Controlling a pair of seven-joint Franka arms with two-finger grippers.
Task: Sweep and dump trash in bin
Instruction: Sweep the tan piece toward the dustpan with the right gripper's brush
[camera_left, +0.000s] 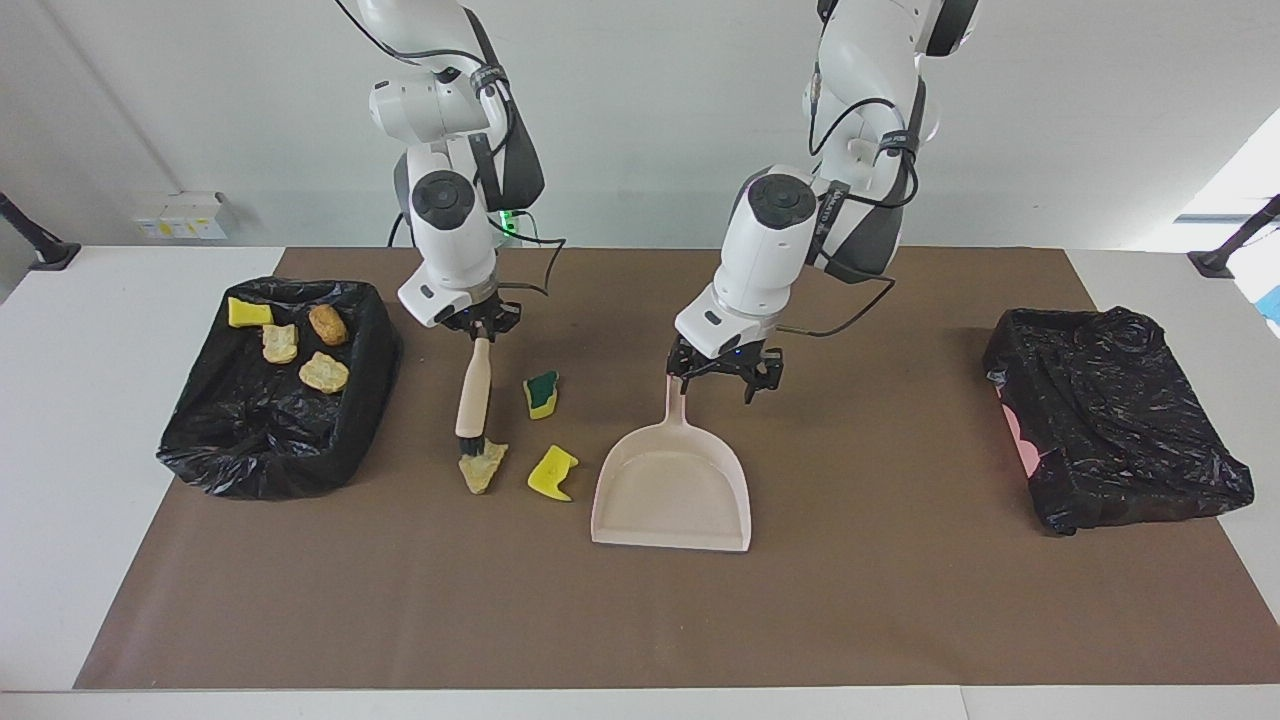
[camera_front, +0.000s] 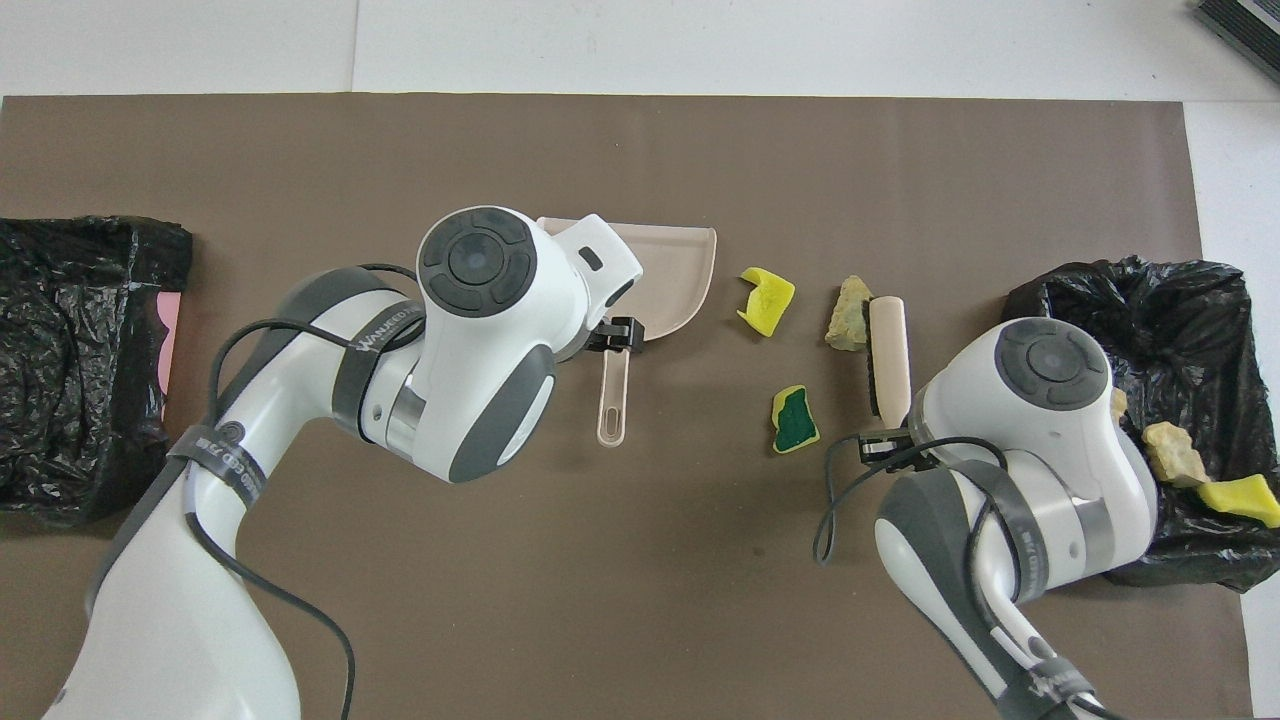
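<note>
My right gripper (camera_left: 480, 325) is shut on the top of the beige-handled brush (camera_left: 472, 392), which hangs tilted. Its dark bristles rest against a tan foam chunk (camera_left: 482, 468) of the trash. A yellow sponge piece (camera_left: 552, 473) lies between that chunk and the beige dustpan (camera_left: 672, 490). A green-faced sponge (camera_left: 541, 393) lies nearer to the robots. My left gripper (camera_left: 715, 385) is open, well above the pan end of the dustpan's handle (camera_front: 612, 400). The black-lined bin (camera_left: 380, 350) at the right arm's end holds several scraps.
A second black-bagged bin (camera_left: 1115, 420) sits at the left arm's end of the brown mat. In the overhead view my right arm's wrist covers part of the bin (camera_front: 1200, 300) that holds the scraps.
</note>
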